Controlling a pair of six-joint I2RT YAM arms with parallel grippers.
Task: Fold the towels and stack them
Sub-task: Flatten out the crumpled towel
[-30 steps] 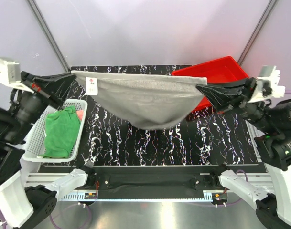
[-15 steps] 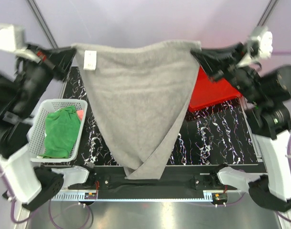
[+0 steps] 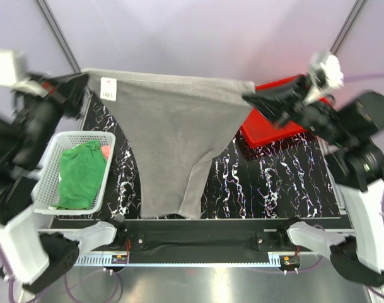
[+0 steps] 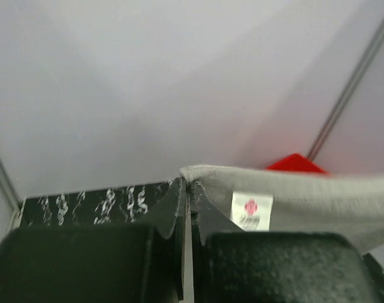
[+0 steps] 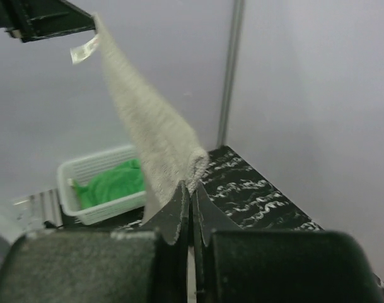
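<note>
A grey towel [image 3: 173, 136] hangs stretched between my two grippers high above the black marbled table [image 3: 273, 183], its lower end drooping to the table's near edge. My left gripper [image 3: 83, 77] is shut on the towel's left top corner, beside a white label [image 3: 108, 88]. My right gripper [image 3: 247, 95] is shut on the right top corner. The pinched corners of this grey towel [image 4: 305, 202] [image 5: 160, 148] show in both wrist views. A bright green towel [image 3: 81, 173] lies crumpled in the basket, with a bit of pink cloth [image 3: 106, 151] beside it.
A white lattice basket [image 3: 53, 183] stands at the table's left side. A red tray [image 3: 283, 129] sits at the back right, partly behind my right arm.
The towel's top edge has dropped a little and moved left. Its hanging end has swung back from over the near rail to the table's near edge.
</note>
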